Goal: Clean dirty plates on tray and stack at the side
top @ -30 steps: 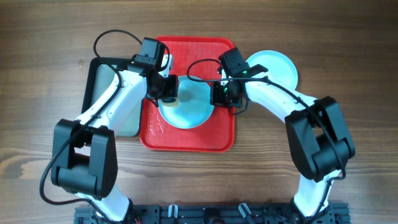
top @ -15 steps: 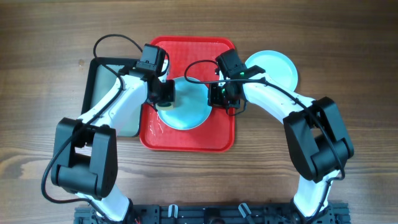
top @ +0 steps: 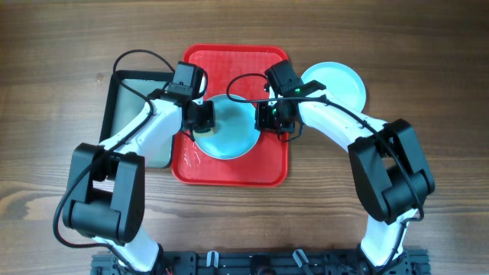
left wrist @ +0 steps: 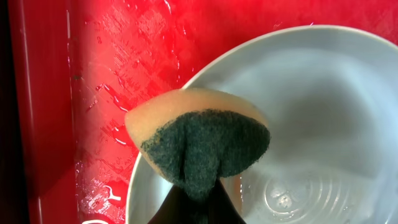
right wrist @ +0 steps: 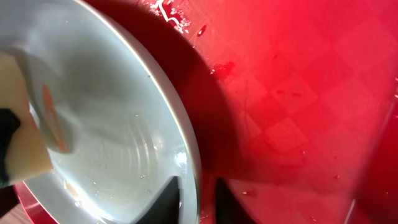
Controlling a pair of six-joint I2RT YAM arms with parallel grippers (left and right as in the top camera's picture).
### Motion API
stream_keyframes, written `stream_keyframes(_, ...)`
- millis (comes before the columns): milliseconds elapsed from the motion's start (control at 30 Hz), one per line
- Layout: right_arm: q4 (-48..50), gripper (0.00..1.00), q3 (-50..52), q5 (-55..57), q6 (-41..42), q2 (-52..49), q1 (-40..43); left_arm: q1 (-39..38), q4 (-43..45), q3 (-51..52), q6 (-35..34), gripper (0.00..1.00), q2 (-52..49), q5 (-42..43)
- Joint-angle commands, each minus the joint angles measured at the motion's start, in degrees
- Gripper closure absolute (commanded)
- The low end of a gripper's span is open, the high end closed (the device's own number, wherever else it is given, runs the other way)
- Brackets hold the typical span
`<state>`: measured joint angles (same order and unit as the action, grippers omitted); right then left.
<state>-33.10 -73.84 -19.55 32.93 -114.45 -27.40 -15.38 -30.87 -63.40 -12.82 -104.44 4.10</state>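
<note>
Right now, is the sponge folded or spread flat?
Folded: the left gripper pinches the sponge so its green scouring face creases down the middle.

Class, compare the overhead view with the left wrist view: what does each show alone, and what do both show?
Only the overhead: the left arm, the right arm, the grey tray and a second plate beside the red tray. Only the left wrist: the sponge's green scrubbing face, at the rim of the pale plate. Both: the red tray, the pale plate on it and the sponge.
</note>
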Motion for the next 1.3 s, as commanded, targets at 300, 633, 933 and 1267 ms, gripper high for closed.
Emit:
stream_keyframes(300,2.01,0.89,0.39,2.86,0.11,-2.45,-0.42,-0.17,0.92,0.5,-1.84,0.96,-0.55,2.03)
stream_keyframes(633,2.43,0.96,0.39,3.08,0.11,-4.44,-0.94,-0.17,0.87,0.5,-1.79,0.96,-0.55,2.03)
stream_keyframes(933,2.45,0.96,0.39,3.06,0.33,-4.44,-0.94,-0.17,0.46,0.52,-1.75,0.96,-0.59,2.01)
stream_keyframes(1267,2.4,0.96,0.39,3.06,0.46,-4.44,-0.94,-0.17,-0.07,0.52,-1.77,0.96,-0.7,0.52)
